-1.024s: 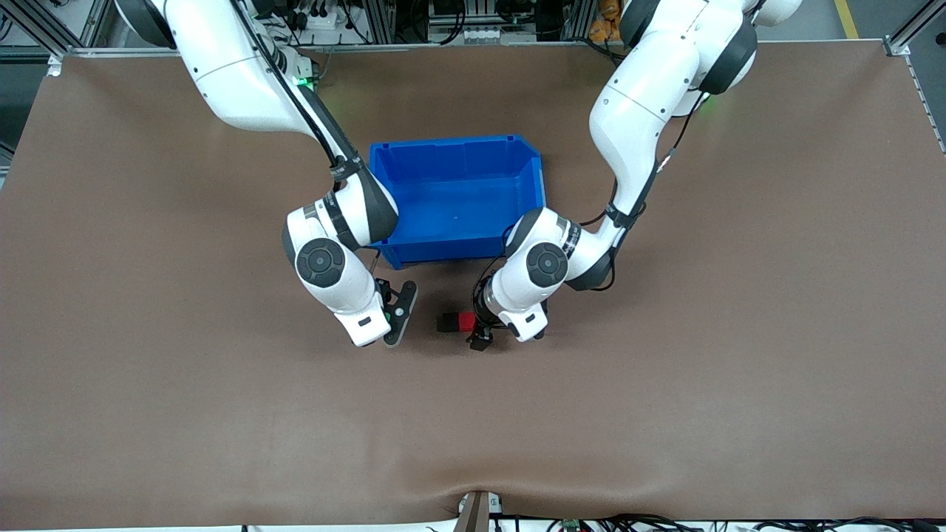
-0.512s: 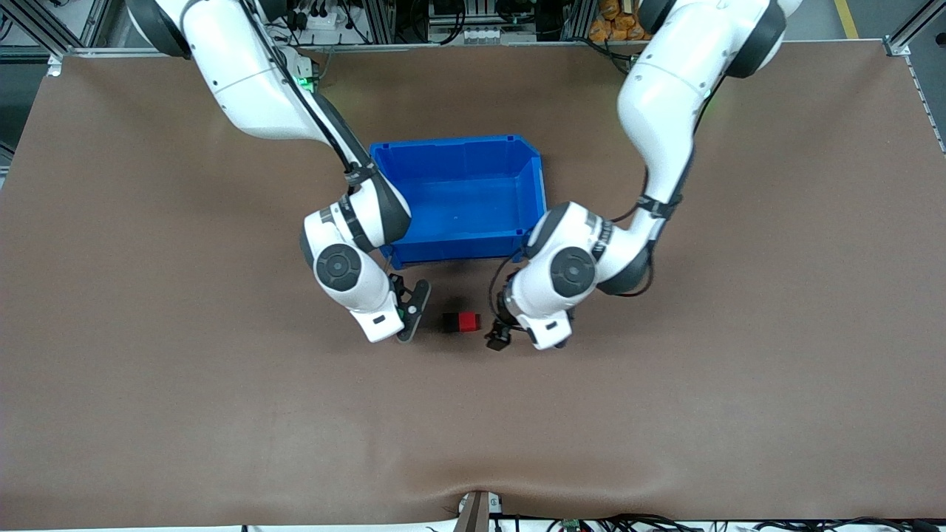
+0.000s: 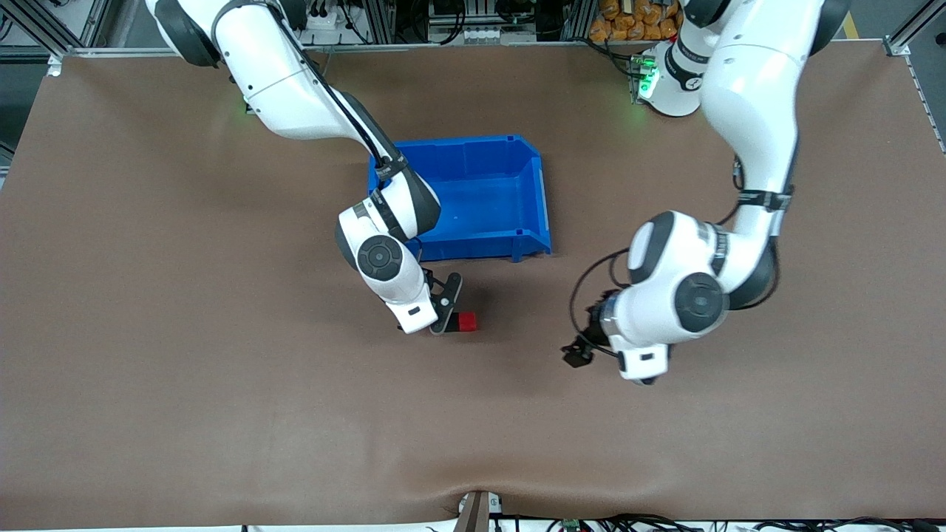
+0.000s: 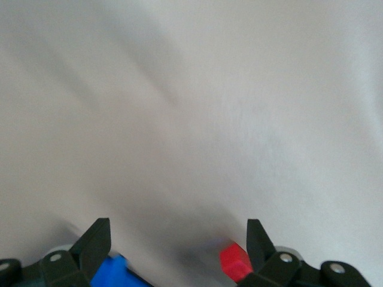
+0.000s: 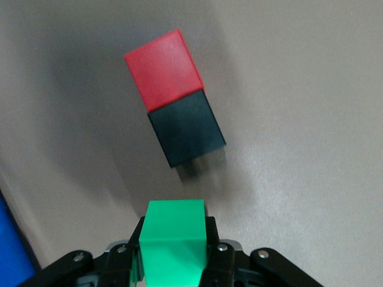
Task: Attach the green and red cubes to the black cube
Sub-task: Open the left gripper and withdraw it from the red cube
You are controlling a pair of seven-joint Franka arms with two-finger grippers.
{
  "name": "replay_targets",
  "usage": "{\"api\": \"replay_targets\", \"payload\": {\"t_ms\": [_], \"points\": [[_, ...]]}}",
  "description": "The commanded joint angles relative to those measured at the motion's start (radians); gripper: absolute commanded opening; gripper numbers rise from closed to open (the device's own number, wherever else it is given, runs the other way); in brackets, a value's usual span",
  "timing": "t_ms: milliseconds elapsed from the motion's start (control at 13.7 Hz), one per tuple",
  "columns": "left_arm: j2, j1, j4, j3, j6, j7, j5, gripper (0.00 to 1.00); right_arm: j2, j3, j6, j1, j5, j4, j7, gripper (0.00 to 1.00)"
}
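A red cube (image 5: 163, 69) and a black cube (image 5: 187, 131) lie joined end to end on the brown table, nearer to the front camera than the blue bin (image 3: 473, 247). My right gripper (image 5: 173, 239) is shut on a green cube (image 5: 173, 251), which hangs just short of the black cube's free end. In the front view the right gripper (image 3: 443, 310) covers the green cube and part of the black cube; only the red cube (image 3: 466, 321) shows whole. My left gripper (image 3: 579, 353) is open and holds nothing, over bare table toward the left arm's end. Its wrist view shows the red cube (image 4: 235, 262) at the edge.
The blue bin stands in the middle of the table with nothing in it; its corner (image 4: 116, 272) shows in the left wrist view. The right arm's wrist (image 3: 380, 255) hangs over the bin's front wall. Brown mat surrounds the cubes.
The left gripper has drawn away from the red and black pair toward its own end of the table. The right gripper, with the green cube, has moved in beside the black cube.
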Motion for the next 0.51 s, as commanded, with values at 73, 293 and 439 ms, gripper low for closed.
{"api": "replay_targets", "payload": {"t_ms": [73, 293, 439], "points": [[-0.084, 0.098, -0.023, -0.007, -0.038, 0.299, 0.075, 1.00, 0.050, -0.014, -0.011, 0.031, 0.001, 0.077, 0.007, 0.00], [-0.106, 0.127, -0.023, -0.005, -0.038, 0.503, 0.147, 1.00, 0.059, -0.014, -0.011, 0.035, -0.036, 0.092, 0.007, 0.01], [-0.127, 0.152, -0.023, -0.005, -0.038, 0.569, 0.204, 1.00, 0.065, -0.014, -0.011, 0.035, -0.044, 0.098, 0.005, 0.02]]}}
